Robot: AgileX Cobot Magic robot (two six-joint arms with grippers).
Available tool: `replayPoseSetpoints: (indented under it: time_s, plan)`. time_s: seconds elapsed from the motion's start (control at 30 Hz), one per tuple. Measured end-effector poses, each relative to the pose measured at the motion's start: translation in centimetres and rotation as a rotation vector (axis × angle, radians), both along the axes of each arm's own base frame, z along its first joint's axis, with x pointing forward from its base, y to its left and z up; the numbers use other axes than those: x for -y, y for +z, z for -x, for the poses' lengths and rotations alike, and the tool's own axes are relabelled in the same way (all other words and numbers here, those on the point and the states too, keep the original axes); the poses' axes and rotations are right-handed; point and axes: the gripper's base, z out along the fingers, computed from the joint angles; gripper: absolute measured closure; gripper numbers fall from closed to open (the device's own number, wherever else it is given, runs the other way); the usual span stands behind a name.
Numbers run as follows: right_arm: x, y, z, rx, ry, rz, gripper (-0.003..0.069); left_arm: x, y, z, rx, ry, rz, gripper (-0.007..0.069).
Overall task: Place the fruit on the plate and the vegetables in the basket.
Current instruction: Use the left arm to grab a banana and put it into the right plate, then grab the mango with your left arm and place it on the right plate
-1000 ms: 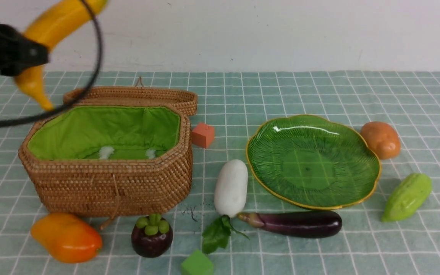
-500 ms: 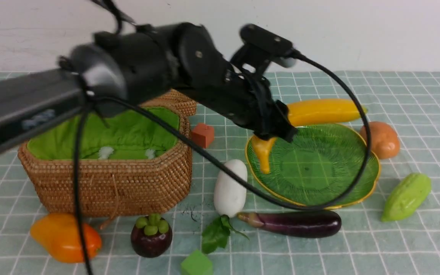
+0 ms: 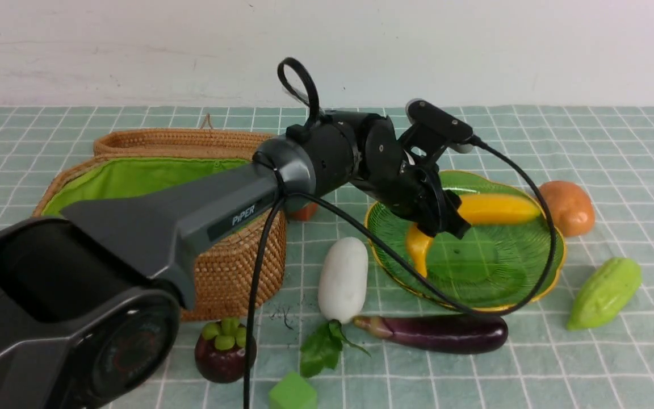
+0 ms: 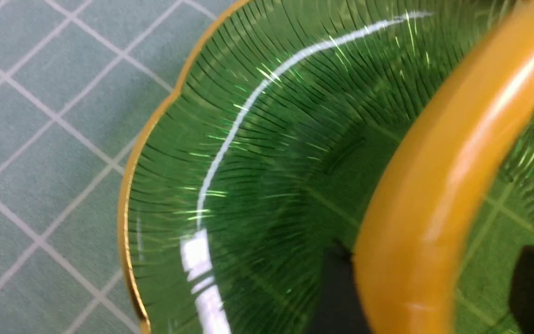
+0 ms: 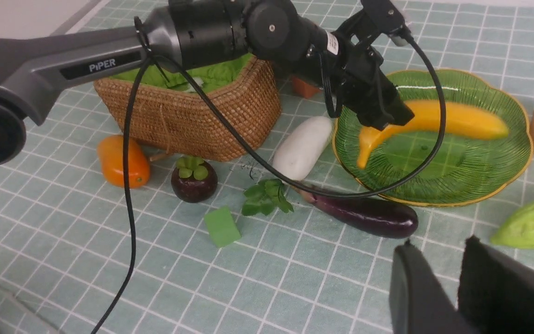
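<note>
1. Your left gripper (image 3: pixel 446 224) hangs low over the plate (image 3: pixel 491 267), jaws parted around the banana (image 3: pixel 497 208), which lies across the dish. A gap shows beside one finger.
2. The basket (image 3: pixel 230 267) stands open on the left; your left arm crosses it and hides most of its green lining.
3. The radish (image 3: pixel 343 278) and eggplant (image 3: pixel 446 332) lie just beside the plate's near edge, with the potato (image 3: pixel 566 207) and gourd (image 3: pixel 605 292) to its right.
4. The mangosteen (image 3: pixel 222 352), mango (image 5: pixel 123 160) and green cube (image 3: pixel 292 393) lie before the basket.
5. Your right gripper (image 5: pixel 436 253) hangs nearside, jaws slightly apart and empty.
</note>
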Motion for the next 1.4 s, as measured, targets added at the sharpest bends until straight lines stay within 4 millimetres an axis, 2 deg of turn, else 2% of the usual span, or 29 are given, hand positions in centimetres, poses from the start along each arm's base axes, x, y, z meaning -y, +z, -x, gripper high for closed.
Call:
replayPoseSetpoints:
  time_s: [0.17, 0.2, 0.3, 0.33, 0.37, 0.4, 0.43, 0.47, 0.5, 0.53, 0.57, 0.6, 0.67, 0.73, 0.8, 0.93, 0.97, 1.1, 1.2, 1.27, 1.3, 1.33, 1.4]
  plan:
    - [0.0, 0.0, 0.0, 0.005, 0.004, 0.007, 0.0496, -0.2, 1.0, 0.3, -0.002, -0.008, -0.004, -0.0003]
    - [0.0, 0.0, 0.0, 0.006, 0.005, 0.009, 0.0496, -0.2, 1.1, 0.3, -0.004, -0.009, -0.005, -0.0007]
    - [0.0, 0.0, 0.0, 0.01, 0.008, 0.013, 0.0496, -0.9, 3.4, 1.6, -0.052, -0.036, -0.039, 0.0009]
    - [0.0, 0.0, 0.0, 0.012, 0.008, 0.013, 0.0496, -1.4, 5.0, 2.4, -0.077, -0.045, -0.057, 0.0048]
    - [0.0, 0.0, 0.0, 0.012, 0.008, 0.013, 0.0496, -1.7, 5.6, 2.7, -0.086, -0.046, -0.064, 0.0065]
    - [0.0, 0.1, 0.0, 0.017, 0.009, 0.015, 0.0496, -2.8, 8.3, 4.2, -0.124, -0.041, -0.094, 0.0162]
    - [0.0, 0.1, 0.0, 0.019, 0.01, 0.018, 0.0496, -3.6, 9.7, 5.1, -0.156, -0.032, -0.119, 0.0225]
    - [0.0, 0.1, 0.0, 0.023, 0.014, 0.024, 0.0496, -4.7, 11.9, 6.3, -0.178, 0.0, -0.129, 0.0335]
    - [0.0, 0.1, 0.0, 0.026, 0.016, 0.029, 0.0496, -5.4, 13.3, 7.1, -0.185, 0.016, -0.135, 0.0395]
    - [0.0, 0.1, 0.0, 0.03, 0.021, 0.034, 0.0496, -6.6, 15.1, 8.3, -0.2, 0.043, -0.157, 0.0512]
    - [0.0, 0.1, 0.0, 0.031, 0.022, 0.035, 0.0496, -6.6, 15.1, 8.4, -0.21, 0.047, -0.16, 0.0512]
    - [0.0, 0.1, 0.0, 0.038, 0.027, 0.044, 0.0496, -8.0, 17.3, 9.7, -0.206, 0.108, -0.155, 0.0618]
    - [-0.1, 0.1, 0.0, 0.045, 0.034, 0.049, 0.0496, -9.5, 19.4, 11.0, -0.179, 0.174, -0.134, 0.0638]
    - [-0.1, 0.1, 0.0, 0.052, 0.037, 0.055, 0.0496, -10.5, 20.2, 11.8, -0.168, 0.217, -0.129, 0.0638]
    - [-0.1, 0.1, 0.0, 0.059, 0.044, 0.061, 0.0496, -12.8, 21.0, 14.0, -0.147, 0.274, -0.159, 0.0638]
    - [-0.2, 0.2, 0.0, 0.067, 0.057, 0.067, 0.0496, -16.2, 19.8, 16.7, -0.152, 0.327, -0.248, 0.0638]
    - [-0.2, 0.1, 0.0, 0.071, 0.065, 0.073, 0.0496, -17.9, 18.8, 17.9, -0.18, 0.362, -0.272, 0.0638]
    - [-0.4, -0.4, -0.2, 0.058, 0.087, 0.077, 0.0495, -23.1, 13.3, 19.4, -0.37, 0.576, -0.315, 0.0638]
    - [-0.6, -1.3, -0.8, 0.028, 0.092, 0.071, 0.0492, -26.8, 9.0, 20.0, -0.498, 0.767, -0.225, 0.0638]
    - [-0.7, -1.6, -1.0, 0.021, 0.094, 0.067, 0.0491, -27.8, 7.5, 20.2, -0.537, 0.823, -0.176, 0.0638]
    - [-0.8, -1.9, -1.2, 0.018, 0.093, 0.059, 0.049, -28.7, 5.9, 20.3, -0.574, 0.877, -0.113, 0.0638]
    - [-0.8, -2.2, -1.4, 0.013, 0.092, 0.056, 0.049, -29.1, 5.2, 20.3, -0.582, 0.904, -0.068, 0.0635]
    - [-0.9, -2.3, -1.7, 0.02, 0.087, 0.044, 0.0489, -29.7, 3.7, 20.3, -0.612, 0.956, 0.008, 0.0602]
